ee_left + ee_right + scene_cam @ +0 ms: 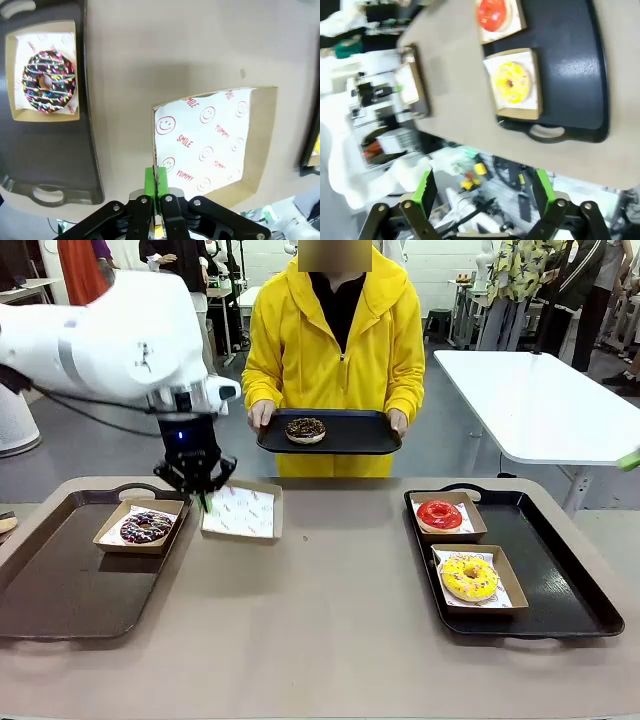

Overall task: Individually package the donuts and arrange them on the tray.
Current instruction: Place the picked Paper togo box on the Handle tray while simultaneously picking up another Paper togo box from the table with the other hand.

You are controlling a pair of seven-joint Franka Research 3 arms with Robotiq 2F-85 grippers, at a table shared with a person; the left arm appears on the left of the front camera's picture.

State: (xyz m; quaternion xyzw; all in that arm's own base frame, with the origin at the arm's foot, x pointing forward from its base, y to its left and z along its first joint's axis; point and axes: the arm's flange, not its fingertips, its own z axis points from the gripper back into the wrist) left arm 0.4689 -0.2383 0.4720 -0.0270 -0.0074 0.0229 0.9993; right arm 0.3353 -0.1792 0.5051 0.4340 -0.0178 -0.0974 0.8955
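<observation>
Four donuts: purple-white sprinkled chocolate donut (pixel 147 527) boxed on the left tray (pixel 60 590); red glazed donut (pixel 439 514) and yellow sprinkled donut (pixel 469 577) each boxed on the right tray (pixel 570 590); dark crumbed donut (pixel 305 429) unboxed on a black tray (pixel 360 435) held by the person in yellow at the far side. One empty paper-lined box (pixel 241 512) sits on the table beside the left tray, its left wall clamped between the left gripper (pixel 156 182) pads. Right gripper (pixel 484 190), fingers wide apart, hangs above the table edge near the right tray.
</observation>
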